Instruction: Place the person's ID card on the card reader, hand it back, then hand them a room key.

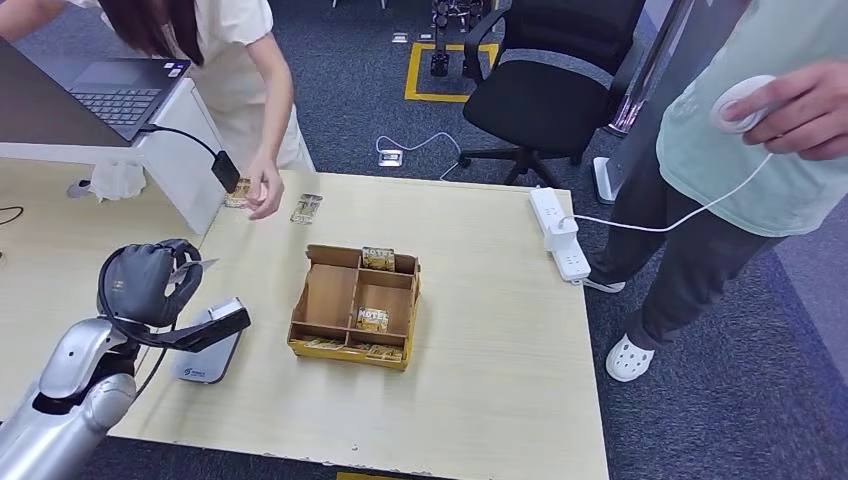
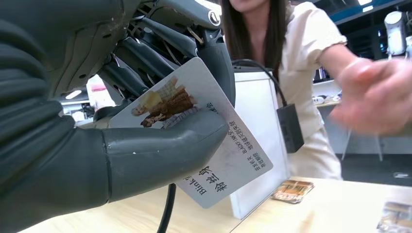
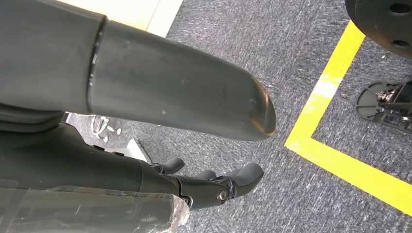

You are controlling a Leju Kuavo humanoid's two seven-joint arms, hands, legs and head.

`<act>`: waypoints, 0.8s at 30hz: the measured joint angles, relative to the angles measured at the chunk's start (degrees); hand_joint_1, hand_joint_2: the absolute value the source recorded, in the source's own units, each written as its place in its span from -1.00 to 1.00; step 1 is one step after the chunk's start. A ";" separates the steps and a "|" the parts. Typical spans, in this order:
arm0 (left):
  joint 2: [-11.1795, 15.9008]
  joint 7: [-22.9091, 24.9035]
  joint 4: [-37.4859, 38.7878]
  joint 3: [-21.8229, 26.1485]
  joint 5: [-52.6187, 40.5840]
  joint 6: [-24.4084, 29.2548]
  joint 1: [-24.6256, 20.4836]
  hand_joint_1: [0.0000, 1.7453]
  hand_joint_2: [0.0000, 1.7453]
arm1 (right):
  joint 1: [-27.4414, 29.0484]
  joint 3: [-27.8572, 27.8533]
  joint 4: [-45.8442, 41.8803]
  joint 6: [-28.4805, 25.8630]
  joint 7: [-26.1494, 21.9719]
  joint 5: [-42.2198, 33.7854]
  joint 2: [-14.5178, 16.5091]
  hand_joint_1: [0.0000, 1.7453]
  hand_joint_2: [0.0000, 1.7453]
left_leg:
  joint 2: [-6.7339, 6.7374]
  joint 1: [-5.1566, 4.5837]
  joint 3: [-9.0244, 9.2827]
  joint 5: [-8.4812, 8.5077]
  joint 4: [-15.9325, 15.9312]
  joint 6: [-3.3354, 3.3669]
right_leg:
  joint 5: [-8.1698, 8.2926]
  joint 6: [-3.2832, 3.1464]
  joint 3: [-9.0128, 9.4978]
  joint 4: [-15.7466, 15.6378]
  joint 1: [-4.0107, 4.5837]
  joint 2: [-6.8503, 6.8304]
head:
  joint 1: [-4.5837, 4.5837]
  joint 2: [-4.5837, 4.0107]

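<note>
Head view: taken from high on the robot, looking forward and down across the table (image 1: 480,400), the floor beyond also in frame. Left wrist view: close behind the left hand (image 2: 145,121), facing low over the tabletop toward the person (image 2: 301,63); both views share that person and the table. Right wrist view: beside the right hand (image 3: 160,92), apparently aimed down at carpet (image 3: 291,58).
</note>
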 joint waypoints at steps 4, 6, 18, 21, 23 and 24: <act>0.16 0.21 0.61 0.00 -0.29 -0.01 0.05 1.00 1.00 | 0.00 -0.10 0.00 0.08 0.01 0.00 0.00 -1.00 -1.00 | -0.01 0.00 -0.01 0.00 0.00 0.00 | 0.00 0.00 0.00 0.00 0.00 0.00 | 0.00 0.00; 0.19 0.65 0.84 0.00 -0.85 0.01 0.08 1.00 1.00 | 0.00 -0.15 0.00 0.13 0.02 0.00 0.00 -1.00 -1.00 | -0.01 -0.01 -0.01 0.00 0.00 0.00 | 0.00 0.00 0.00 0.00 0.00 0.00 | 0.01 0.00; 0.21 5.67 3.19 0.02 -9.80 -0.33 2.54 1.00 1.00 | -0.06 -0.31 0.01 0.10 0.63 0.00 0.00 -1.00 -1.00 | -0.01 0.00 -0.03 0.00 0.00 0.00 | 0.00 0.00 0.00 0.00 0.00 -0.01 | 0.00 0.00; 0.21 5.75 3.96 0.05 -10.34 -0.69 3.09 1.00 1.00 | -0.07 -0.36 0.02 0.10 0.66 0.00 0.00 -1.00 -1.00 | -0.01 0.00 -0.04 0.00 0.00 0.00 | 0.00 0.00 0.00 0.00 0.00 -0.01 | 0.00 0.00; 0.23 4.93 4.37 0.09 -9.43 -1.44 3.60 1.00 1.00 | -0.07 -0.38 0.01 0.13 0.74 0.00 0.00 -1.00 -1.00 | -0.01 0.00 -0.03 0.00 0.00 0.00 | 0.00 0.00 0.00 0.00 0.00 -0.01 | 0.00 0.00; 0.30 4.36 4.52 0.10 -8.98 -2.07 3.87 1.00 1.00 | -0.07 -0.39 0.00 0.15 0.77 0.00 0.00 -1.00 -1.00 | -0.01 0.00 -0.04 0.00 0.00 0.00 | 0.00 0.00 0.00 0.00 0.00 -0.01 | 0.00 0.00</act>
